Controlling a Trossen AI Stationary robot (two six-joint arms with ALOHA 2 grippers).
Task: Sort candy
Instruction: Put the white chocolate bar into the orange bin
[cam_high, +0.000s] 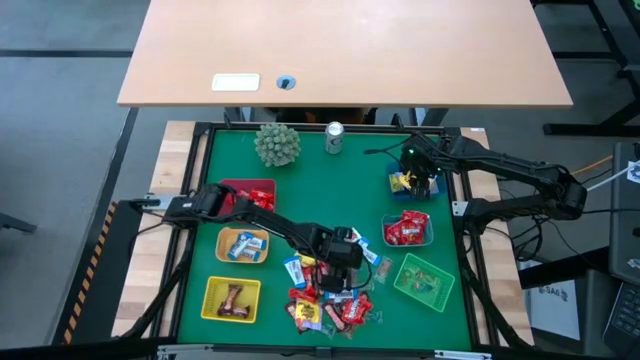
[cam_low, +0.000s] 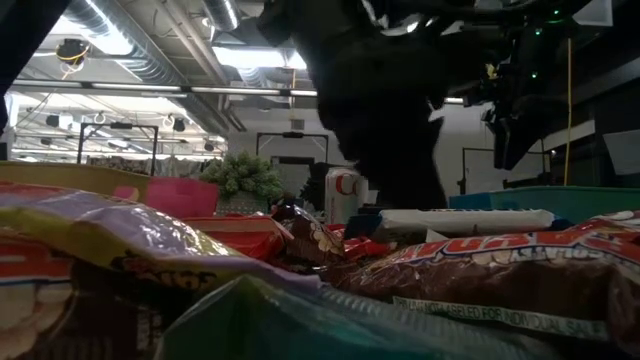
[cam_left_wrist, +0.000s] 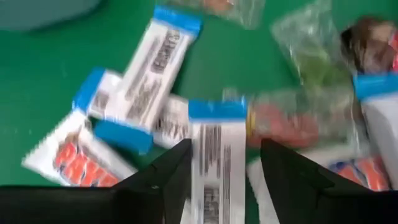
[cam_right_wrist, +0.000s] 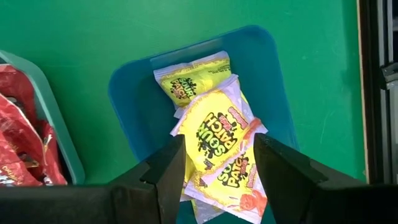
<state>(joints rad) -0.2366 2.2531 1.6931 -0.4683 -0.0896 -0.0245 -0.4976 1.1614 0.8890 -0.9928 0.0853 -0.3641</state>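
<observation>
1. Fingers of the left gripper stood open over a blue-and-white wrapped candy on the green surface.
2. Best move: drop straight down, then squeeze only that one.
3. Right gripper hung open above yellow candy packets in the blue plastic basket.

The candy lay mostly as a loose heap of small shiny wrapped pieces on the green mat near the front edge: red, blue-and-white, brown and clear wrappers, overlapping and flat. Blue-and-white bars lay at angles, one across another. Sorted pieces sat in baskets: yellow packets stacked in a blue one, red packets piled in another, blue-white ones in an orange one, brown ones in a yellow one
</observation>
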